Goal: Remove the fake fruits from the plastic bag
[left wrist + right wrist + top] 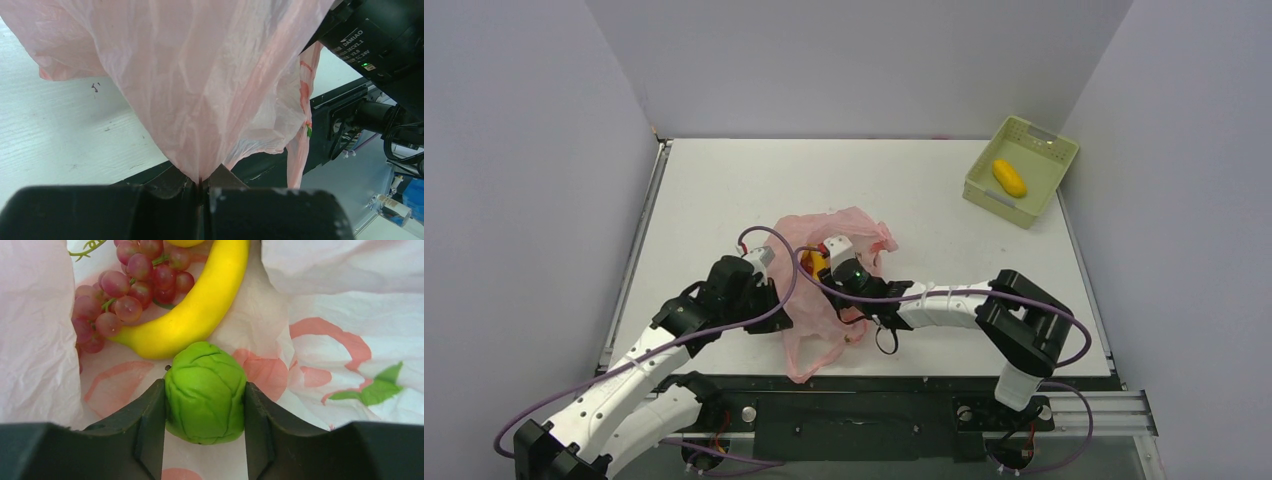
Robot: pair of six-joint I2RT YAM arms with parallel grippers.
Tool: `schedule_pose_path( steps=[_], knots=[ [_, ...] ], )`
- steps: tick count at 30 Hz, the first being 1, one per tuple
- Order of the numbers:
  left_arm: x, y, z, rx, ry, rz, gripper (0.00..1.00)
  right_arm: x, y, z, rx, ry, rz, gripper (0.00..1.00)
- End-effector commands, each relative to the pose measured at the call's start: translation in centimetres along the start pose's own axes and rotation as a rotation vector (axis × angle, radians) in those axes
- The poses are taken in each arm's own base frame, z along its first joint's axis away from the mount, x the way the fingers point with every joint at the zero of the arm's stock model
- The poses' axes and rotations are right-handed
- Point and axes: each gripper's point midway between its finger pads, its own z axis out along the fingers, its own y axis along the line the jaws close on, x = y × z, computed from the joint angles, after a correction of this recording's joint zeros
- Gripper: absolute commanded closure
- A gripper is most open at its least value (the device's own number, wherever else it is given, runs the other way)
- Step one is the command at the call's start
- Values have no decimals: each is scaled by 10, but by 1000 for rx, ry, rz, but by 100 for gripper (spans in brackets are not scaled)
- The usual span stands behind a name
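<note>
Your left gripper (201,187) pinches the crinkly translucent pink plastic bag (200,75) tight, likely keeping it lifted open so your right gripper (205,407), reaching inside, can clamp the glossy green round toy fruit (205,382).

Inside the bag (40,350), the round fruit (205,395) sits within the right end effector (204,388); banana (200,305) just beyond it, grape bunch (125,290) beyond-left.
</note>
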Motion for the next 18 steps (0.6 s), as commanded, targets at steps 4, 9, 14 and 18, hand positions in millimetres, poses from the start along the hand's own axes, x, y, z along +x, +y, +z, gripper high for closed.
schedule_pose_path(
  steps=[4, 9, 14, 18],
  knots=[
    [-12, -6, 2, 16, -40, 20, 100, -65, 5, -47, -28, -152, 55, 91],
    [-12, -5, 4, 8, -31, 15, 100, -105, 4, -92, -69, -279, 154, 100],
    [-15, -7, 4, 11, -41, 12, 100, -131, 23, -137, -274, -382, 301, 100],
    [-18, -9, 3, 11, -48, 14, 100, -148, 29, -181, -418, -467, 407, 100]
  ],
)
